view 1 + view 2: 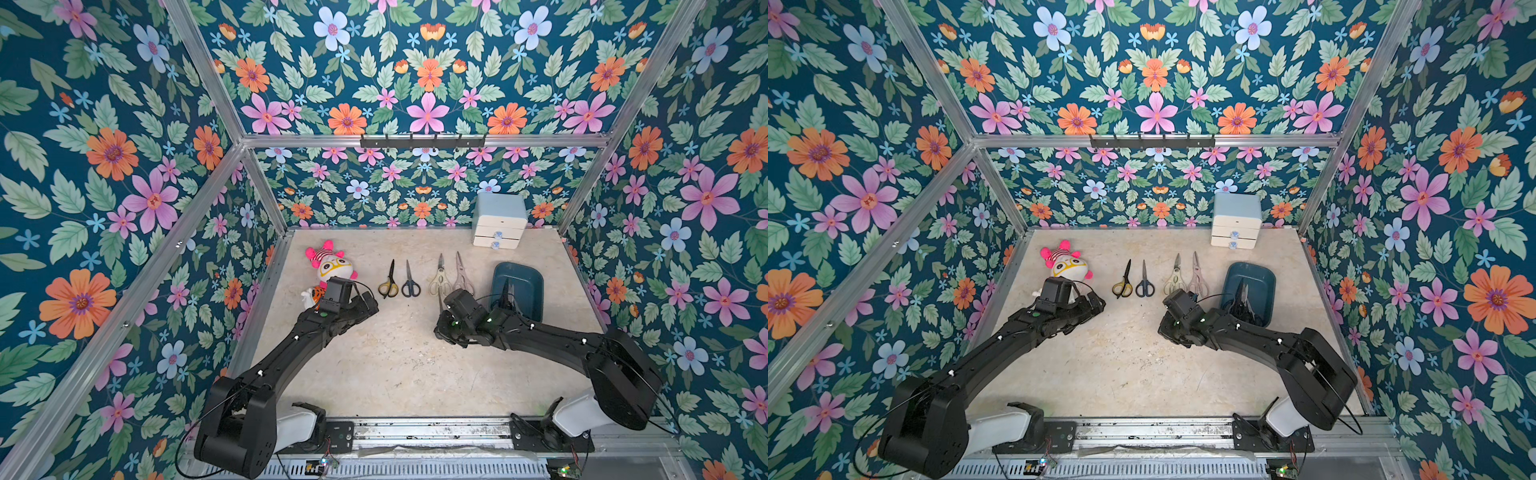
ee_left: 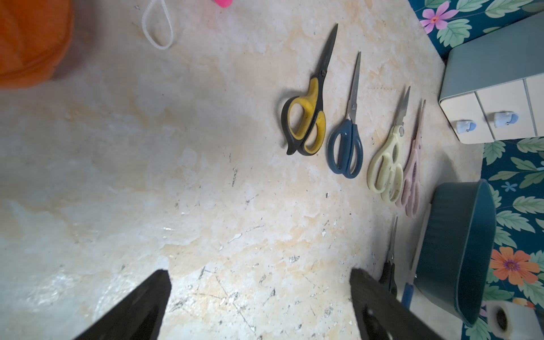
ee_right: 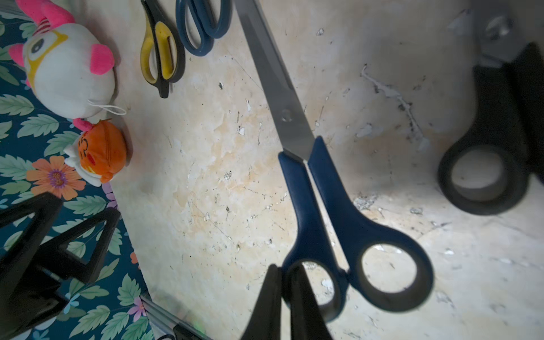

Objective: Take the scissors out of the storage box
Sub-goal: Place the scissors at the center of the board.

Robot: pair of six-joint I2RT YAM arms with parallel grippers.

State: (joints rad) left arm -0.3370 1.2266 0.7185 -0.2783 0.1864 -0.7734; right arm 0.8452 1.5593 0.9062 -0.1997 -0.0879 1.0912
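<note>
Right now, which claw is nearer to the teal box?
Right. The right claw, shut on blue scissors, is just beside the box; the left claw is farther off, by the yellow scissors.

We list four pairs laid flat in a row across the middle of the tabletop, blades closed and pointing to the far edge. The yellow-black scissors (image 1: 390, 277) lie nearest the left edge, then the dark-blue scissors (image 1: 410, 279), cream shears (image 1: 439, 275) and pink shears (image 1: 461, 273), these last two close side by side. A second dark-blue pair (image 3: 309, 153), blades closed, is pinched by one handle ring in the right gripper (image 3: 284, 270). A black-handled pair (image 3: 494, 141) shows beside it, blurred. The storage box (image 1: 534, 291), dark teal, stands by the right edge and holds more black scissors (image 1: 507, 297); we cannot count them.
</note>
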